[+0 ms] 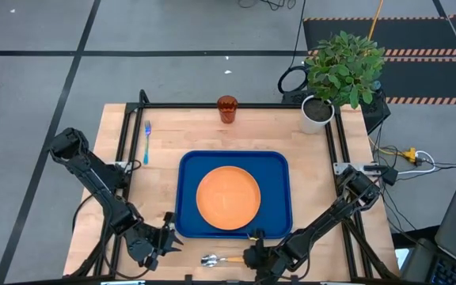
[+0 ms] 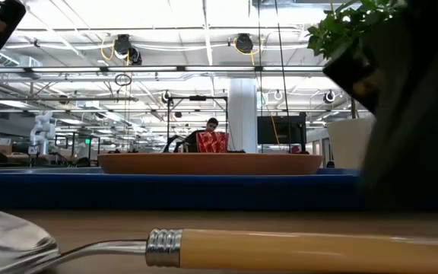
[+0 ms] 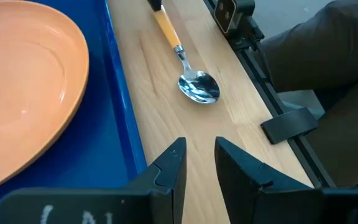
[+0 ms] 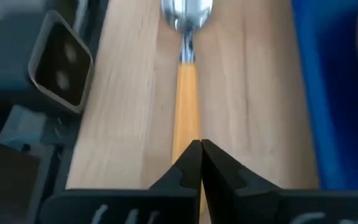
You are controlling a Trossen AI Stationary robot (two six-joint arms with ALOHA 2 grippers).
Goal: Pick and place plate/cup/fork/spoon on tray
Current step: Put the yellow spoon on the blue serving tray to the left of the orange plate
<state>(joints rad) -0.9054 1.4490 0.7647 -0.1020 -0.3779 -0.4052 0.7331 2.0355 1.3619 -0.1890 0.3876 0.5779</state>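
The spoon [image 1: 216,260], with a silver bowl and an orange-yellow handle, lies flat on the wood between the blue tray [image 1: 184,190] and the table's near edge. The orange plate [image 1: 228,198] sits in the tray. The reddish cup [image 1: 226,108] stands upright at the far edge. The light-blue fork [image 1: 146,142] lies left of the tray. My right gripper [image 4: 201,155] is shut over the free end of the spoon's handle [image 4: 187,106]. My left gripper [image 3: 199,155] is open and empty by the tray's near left corner, pointing at the spoon's bowl [image 3: 197,86]. My right gripper's shut fingers lie along the spoon's handle, over its free end [image 4: 188,140], slanting down from the table's right. I cannot tell whether they touch it. The spoon lies flat on the table [image 2: 295,250].
A white pot with a green plant [image 1: 331,79] stands at the far right corner. A black frame rail [image 3: 253,43] runs along the table's near edge close to the spoon, with a small camera block [image 4: 58,65] on it. Bare wood lies between tray and rail.
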